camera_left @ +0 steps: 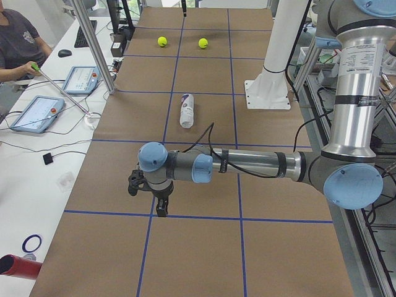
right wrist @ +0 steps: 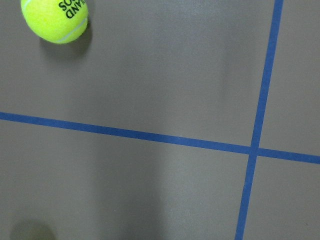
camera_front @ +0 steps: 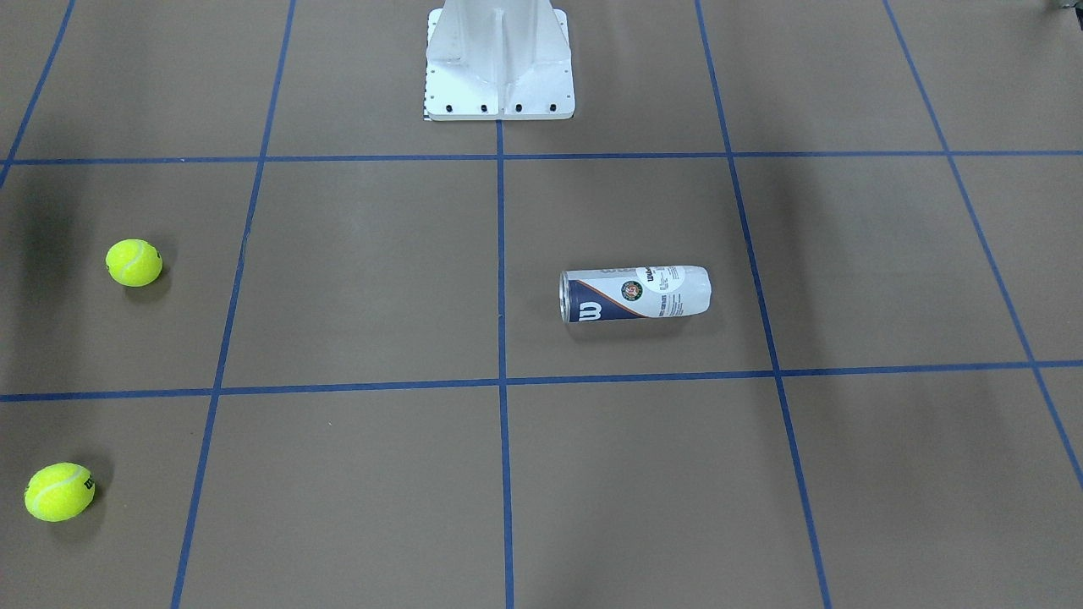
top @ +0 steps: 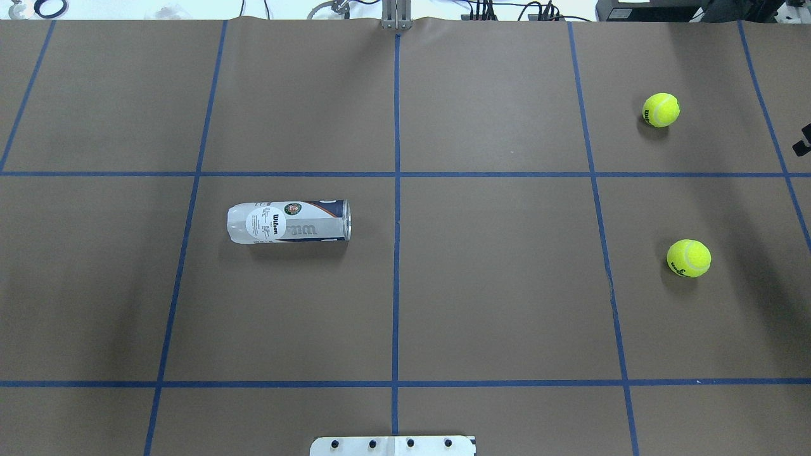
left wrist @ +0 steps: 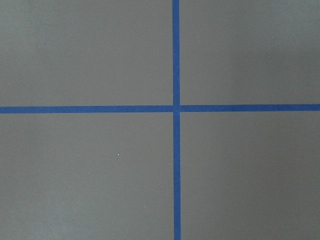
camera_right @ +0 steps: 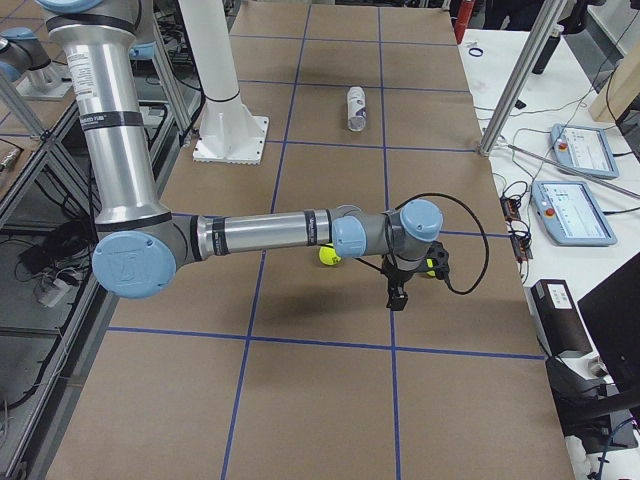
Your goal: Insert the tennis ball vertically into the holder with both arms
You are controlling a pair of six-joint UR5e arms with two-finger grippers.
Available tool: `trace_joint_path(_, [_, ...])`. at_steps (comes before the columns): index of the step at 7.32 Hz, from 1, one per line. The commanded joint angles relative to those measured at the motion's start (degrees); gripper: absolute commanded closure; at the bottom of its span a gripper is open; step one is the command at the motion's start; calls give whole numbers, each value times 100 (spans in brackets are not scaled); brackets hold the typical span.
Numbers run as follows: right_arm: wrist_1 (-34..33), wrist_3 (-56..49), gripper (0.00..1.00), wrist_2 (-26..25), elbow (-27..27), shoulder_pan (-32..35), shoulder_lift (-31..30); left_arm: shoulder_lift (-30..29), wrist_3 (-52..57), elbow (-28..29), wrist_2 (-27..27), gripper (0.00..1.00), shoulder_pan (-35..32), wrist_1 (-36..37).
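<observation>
The holder [top: 288, 221] lies on its side on the brown table, its silver rim towards the table's middle. It also shows in the front view [camera_front: 634, 293] and both side views [camera_left: 187, 110] [camera_right: 355, 108]. Two yellow tennis balls [top: 661, 109] [top: 689, 258] lie on the robot's right side, apart from each other. My left gripper [camera_left: 162, 210] hovers over bare table, far from the holder; I cannot tell if it is open. My right gripper [camera_right: 396, 298] hovers near the balls; I cannot tell if it is open. One ball [right wrist: 55, 20] shows at the top left of the right wrist view.
The white pedestal base [camera_front: 499, 68] stands at the robot's edge of the table. Blue tape lines [left wrist: 176, 107] form a grid on the table. In the left side view, a seated operator [camera_left: 18, 43] and tablets [camera_left: 37, 113] are at a side bench.
</observation>
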Motion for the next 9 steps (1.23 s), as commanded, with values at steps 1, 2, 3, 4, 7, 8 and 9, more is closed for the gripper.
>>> trace_joint_path(1, [0, 4, 1, -50, 12, 1, -1, 8, 0, 1, -17, 1, 0, -157])
trace_joint_path(2, [0, 13, 1, -41, 3, 1, -10, 9, 9, 36, -261, 1, 9, -158])
trace_joint_path(3, [0, 13, 1, -24, 12, 1, -36, 69, 17, 158, -368, 1, 9, -280])
trace_joint_path(4, [0, 22, 1, -24, 12, 1, -36, 79, 9, 203, -491, 1, 18, -360])
trace_joint_path(7, [0, 31, 1, 2, 20, 10, -89, 35, -9, 212, -518, 1, 53, -710])
trace_joint_path(8, [-9, 31, 1, 72, 316, 10, -124, 26, 0, 273, -518, 1, 88, -703])
trace_joint_path(9, [-9, 39, 1, 73, 346, 1, -124, 26, -9, 187, -545, 1, 158, -825])
